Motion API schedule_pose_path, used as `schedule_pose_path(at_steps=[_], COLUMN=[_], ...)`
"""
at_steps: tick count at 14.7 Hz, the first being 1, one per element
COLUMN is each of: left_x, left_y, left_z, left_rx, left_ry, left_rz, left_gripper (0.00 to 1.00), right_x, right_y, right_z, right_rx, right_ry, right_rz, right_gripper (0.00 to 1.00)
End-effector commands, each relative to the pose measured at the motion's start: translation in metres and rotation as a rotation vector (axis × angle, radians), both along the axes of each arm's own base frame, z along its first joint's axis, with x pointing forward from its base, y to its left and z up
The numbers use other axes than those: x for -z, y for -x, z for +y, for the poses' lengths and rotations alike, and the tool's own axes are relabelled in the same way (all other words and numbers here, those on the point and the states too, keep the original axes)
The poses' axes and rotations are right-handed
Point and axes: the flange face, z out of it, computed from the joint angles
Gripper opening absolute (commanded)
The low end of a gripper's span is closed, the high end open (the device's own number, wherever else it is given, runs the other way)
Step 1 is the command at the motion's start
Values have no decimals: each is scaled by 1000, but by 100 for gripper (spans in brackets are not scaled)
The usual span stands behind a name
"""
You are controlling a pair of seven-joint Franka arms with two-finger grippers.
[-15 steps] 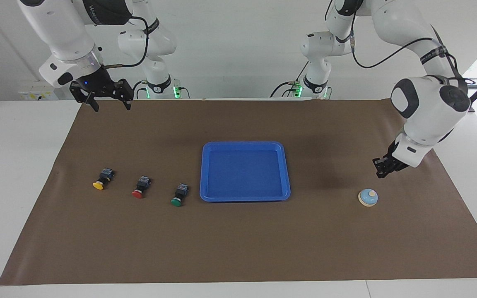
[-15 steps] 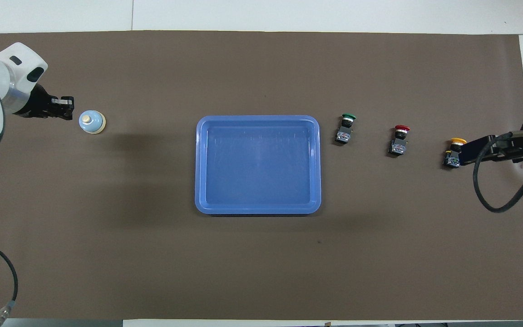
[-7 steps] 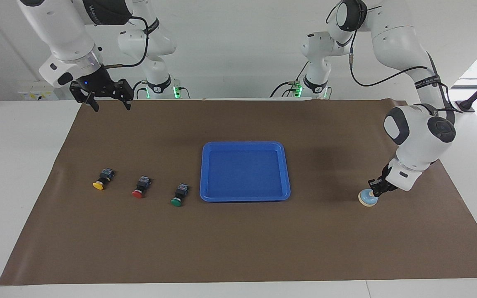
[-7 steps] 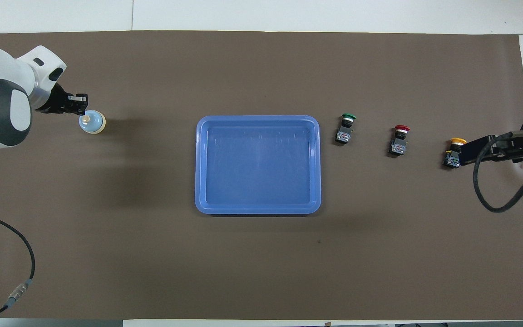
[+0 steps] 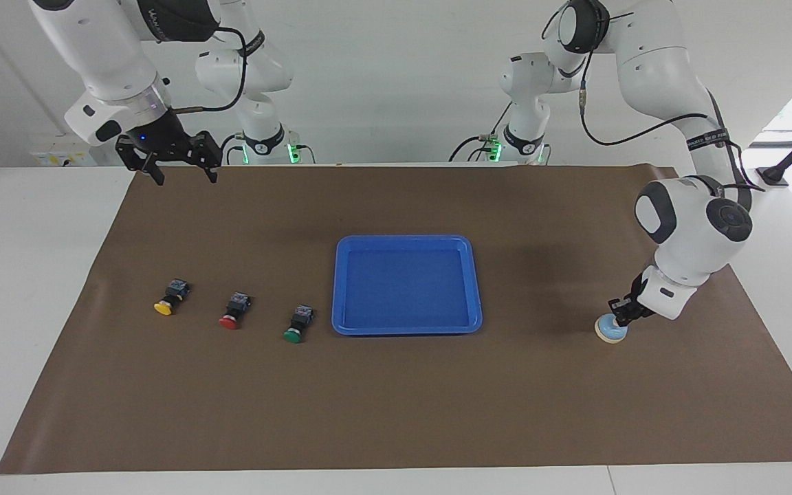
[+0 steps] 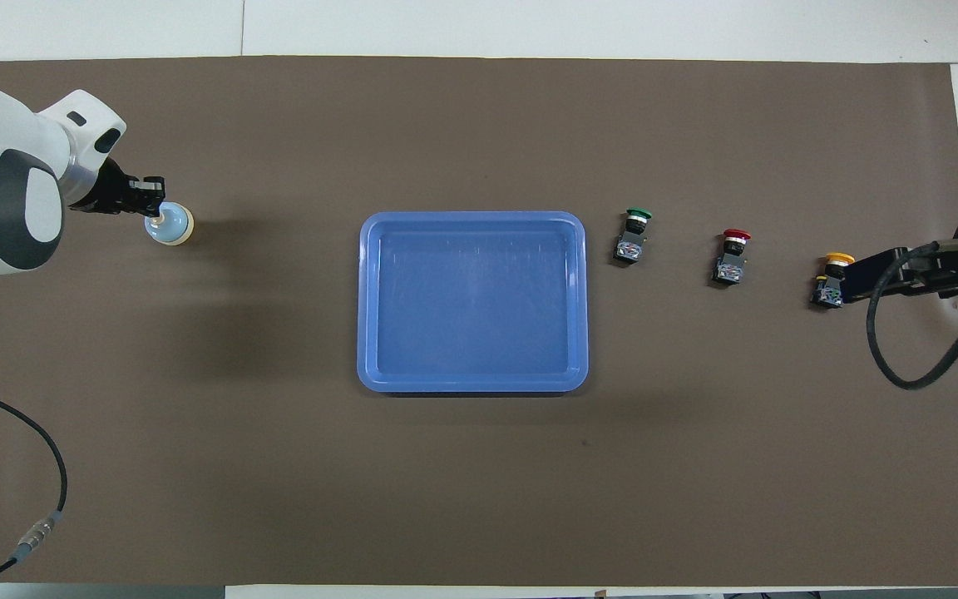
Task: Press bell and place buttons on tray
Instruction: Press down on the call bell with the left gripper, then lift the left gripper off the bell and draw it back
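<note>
Three buttons (image 5: pixel 231 313) lie on my mat, beside the tray (image 5: pixel 406 328). Left gripper (image 5: pixel 620 317), fingertips together, presses the bell (image 5: pixel 609 331). Right gripper (image 5: pixel 183 175) waits raised, fingers spread.

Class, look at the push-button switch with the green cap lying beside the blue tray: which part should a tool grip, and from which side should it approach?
Grip the black body of the green-capped push-button switch from straight above. It lies on its side, cap pointing away from the robots, so the narrower body's two flanks are exposed; the round cap would likely slip.
</note>
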Motion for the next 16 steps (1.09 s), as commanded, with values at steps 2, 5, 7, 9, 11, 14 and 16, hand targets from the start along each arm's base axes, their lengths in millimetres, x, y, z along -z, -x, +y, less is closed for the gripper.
schedule_pose_path(at_steps=[2,5,7,9,11,14,16], left_x=[14,33,34,28,-2,-75,-126], left_y=[10,16,17,16,21,44,66], left_z=[2,1,0,-1,4,8,6], left_rx=[-17,-18,-17,-15,-21,-20,-21], left_ry=[-9,-10,-10,-10,-11,-11,-13], left_rz=[7,-11,-3,1,23,30,27], left_gripper=[0,0,0,0,0,0,0], right_x=[-1,-1,-1,0,-1,-1,-1], right_y=[2,2,2,2,2,2,2], right_z=[-4,-4,-4,-4,-4,-3,-4], right_rx=[-15,-15,-15,-15,-15,-16,-15], right_ry=[0,0,0,0,0,0,0], right_rz=[10,10,10,11,10,10,10], right_gripper=[100,100,100,100,100,100,100])
